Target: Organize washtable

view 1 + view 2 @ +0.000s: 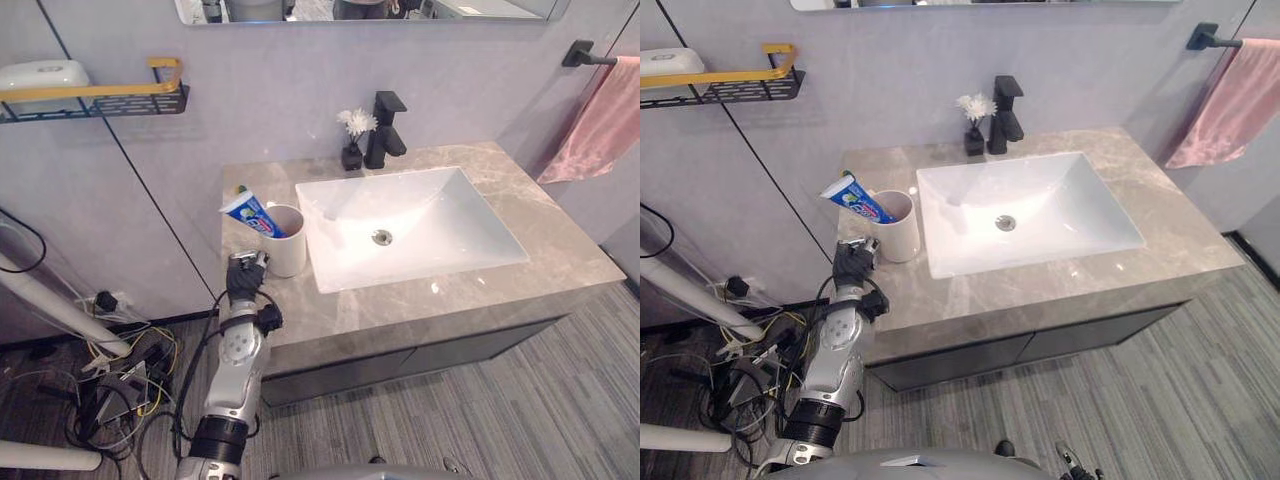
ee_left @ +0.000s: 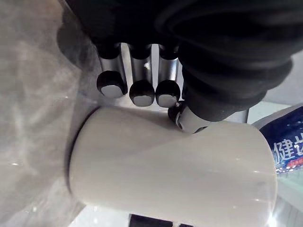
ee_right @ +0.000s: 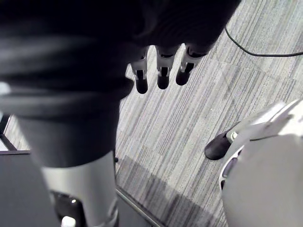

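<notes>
- One grey stone surface (image 1: 480, 290) across the middle, a white sink (image 1: 440, 215) set into it, a black faucet (image 1: 385, 130) at the sink's 12 o'clock.
- White cup (image 1: 288, 245) upright on the surface at 9 o'clock of the sink, just beside its rim. Probably ceramic: stiff, smooth, likely slippery and breakable, with some weight to it. Best taken round the middle of the wall, below the rim, and kept upright so that the load stays in.
- Left robot hand (image 1: 245, 272) at 7 o'clock of the cup, just beside it: fingers nearly straight, dark tips at the cup's wall, thumb close against it, not closed round it. Holding nothing.
- Right robot hand (image 3: 163, 73) hanging over the striped floor, fingers relaxed, empty.
- Toothpaste tube (image 1: 250, 212) standing in the cup, leaning out toward 10 o'clock. Light and soft by the look, apt to tip out if the cup tilts.
</notes>
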You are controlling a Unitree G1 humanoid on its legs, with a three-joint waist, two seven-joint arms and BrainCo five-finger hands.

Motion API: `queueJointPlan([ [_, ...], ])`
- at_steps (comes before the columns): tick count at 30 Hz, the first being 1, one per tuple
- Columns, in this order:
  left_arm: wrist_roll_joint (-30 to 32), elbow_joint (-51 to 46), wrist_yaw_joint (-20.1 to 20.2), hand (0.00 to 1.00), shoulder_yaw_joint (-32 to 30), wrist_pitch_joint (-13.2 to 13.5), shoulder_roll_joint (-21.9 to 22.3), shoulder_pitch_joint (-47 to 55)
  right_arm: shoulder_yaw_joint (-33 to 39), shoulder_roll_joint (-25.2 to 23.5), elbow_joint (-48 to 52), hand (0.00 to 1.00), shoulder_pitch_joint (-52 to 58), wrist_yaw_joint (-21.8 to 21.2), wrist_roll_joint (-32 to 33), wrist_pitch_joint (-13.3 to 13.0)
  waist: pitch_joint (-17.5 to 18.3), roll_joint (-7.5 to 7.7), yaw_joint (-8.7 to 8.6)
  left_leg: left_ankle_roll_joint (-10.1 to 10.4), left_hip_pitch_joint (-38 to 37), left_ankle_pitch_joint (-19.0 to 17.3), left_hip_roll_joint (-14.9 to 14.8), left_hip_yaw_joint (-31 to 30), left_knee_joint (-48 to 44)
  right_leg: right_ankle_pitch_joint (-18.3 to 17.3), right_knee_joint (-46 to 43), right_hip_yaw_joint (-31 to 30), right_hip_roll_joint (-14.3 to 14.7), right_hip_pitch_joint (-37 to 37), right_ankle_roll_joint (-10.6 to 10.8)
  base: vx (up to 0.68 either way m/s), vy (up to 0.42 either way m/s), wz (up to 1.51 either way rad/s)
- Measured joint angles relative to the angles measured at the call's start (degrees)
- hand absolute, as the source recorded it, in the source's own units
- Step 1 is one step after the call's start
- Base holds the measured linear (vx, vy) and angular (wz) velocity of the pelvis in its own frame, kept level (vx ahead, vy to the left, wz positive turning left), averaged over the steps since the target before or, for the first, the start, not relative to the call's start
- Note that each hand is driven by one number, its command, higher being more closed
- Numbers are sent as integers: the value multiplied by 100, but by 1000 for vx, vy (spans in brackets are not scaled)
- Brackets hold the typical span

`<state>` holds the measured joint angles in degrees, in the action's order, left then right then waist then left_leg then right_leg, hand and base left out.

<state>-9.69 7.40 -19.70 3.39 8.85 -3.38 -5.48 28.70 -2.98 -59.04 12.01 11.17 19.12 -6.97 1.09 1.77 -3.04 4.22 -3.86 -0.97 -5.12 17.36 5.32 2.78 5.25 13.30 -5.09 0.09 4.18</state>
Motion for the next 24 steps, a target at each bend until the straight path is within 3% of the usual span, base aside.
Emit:
queueJointPlan([
  [7,3,145,-193,100,-207,-30,14,-199,60,-10,1,0,6,-4,0,3,-9,-15,-21,-7,-51,5,12,93,0,53,0,-80,-10,-1,10,-15,8,-7],
  [24,-108,-753,65,100,-139,28,165,750,71,-25,41,0,74,-57,6,-15,-19,-41,48,-65,-41,45,81,-114,9,52,-2,112,-51,93,25,-1,2,6],
])
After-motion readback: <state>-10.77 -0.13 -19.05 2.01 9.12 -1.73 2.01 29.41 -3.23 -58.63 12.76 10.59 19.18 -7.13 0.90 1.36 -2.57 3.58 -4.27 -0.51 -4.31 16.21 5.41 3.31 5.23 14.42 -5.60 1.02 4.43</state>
